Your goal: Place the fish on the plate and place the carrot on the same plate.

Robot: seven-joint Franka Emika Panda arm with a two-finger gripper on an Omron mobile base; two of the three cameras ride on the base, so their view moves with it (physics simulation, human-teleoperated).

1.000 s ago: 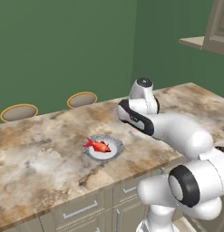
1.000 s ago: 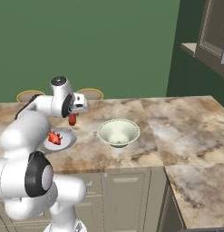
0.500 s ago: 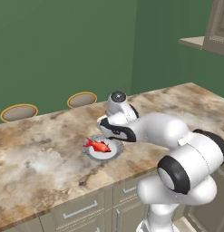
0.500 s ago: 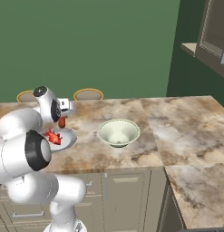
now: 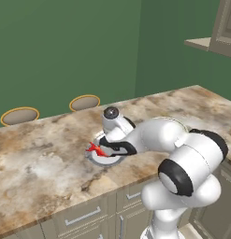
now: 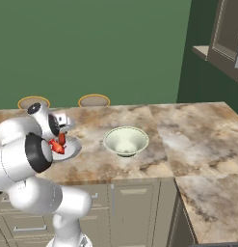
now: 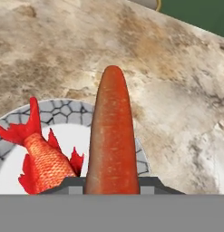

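The jaws (image 7: 111, 183) are closed on the carrot (image 7: 111, 136), which the hand view shows rising straight out from between the two finger tips, its rounded end pointing away over the marbled counter (image 7: 177, 90). The same view places the fish (image 7: 41, 158) just to one side of the jaws, lying in the plate (image 7: 63, 110) with its forked tail toward the ridged rim; the carrot's lower length crosses above the plate's rim on the far side from the fish. Whether carrot and plate touch cannot be told here.

The left base view shows what the hand view cannot: the arm bent low over the counter (image 5: 42, 158), with the hand (image 5: 118, 147) down at the plate (image 5: 100, 160), and a red point of the fish (image 5: 95, 149) just beyond the hand. The carrot itself is hidden there by the hand.

The right base view gives the other side: the carrot (image 6: 61, 139) hangs upright beneath the hand, the fish (image 6: 56, 147) directly under and beside it on the plate (image 6: 72, 150). Well apart from the jaws, further along the counter, stands a cream bowl (image 6: 125, 141). Two round stool seats (image 6: 94, 101) sit beyond the counter's far edge.
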